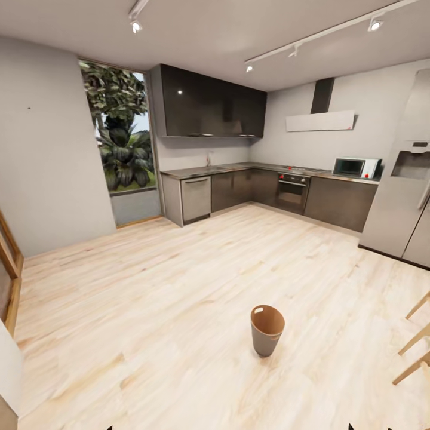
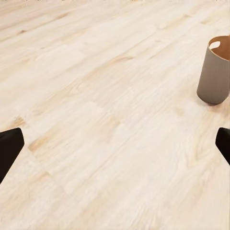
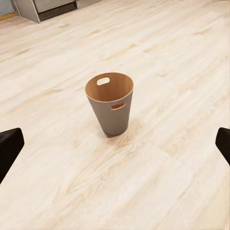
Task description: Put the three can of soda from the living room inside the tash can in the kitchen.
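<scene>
**Kitchen reached, bin ahead, no can in hand**

The kitchen's pale wood floor [image 1: 179,286] stretches wide. On it stands the round tapered tan-brown trash can [image 1: 267,329] (upright, interior not visible). Both grippers, left [image 2: 115,148] and right [image 3: 115,148], spread apart, carry nothing; disposal seemingly remains.

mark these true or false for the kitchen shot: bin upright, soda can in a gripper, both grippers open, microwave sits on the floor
1. The bin stands upright on the wood floor. True.
2. A gripper holds a soda can. False: the left gripper and the right gripper have nothing between their fingers.
3. Both grippers are open. True: the fingertips sit wide apart in each wrist view.
4. The microwave sits on the floor. False: it stands on the counter beside the fridge.
</scene>
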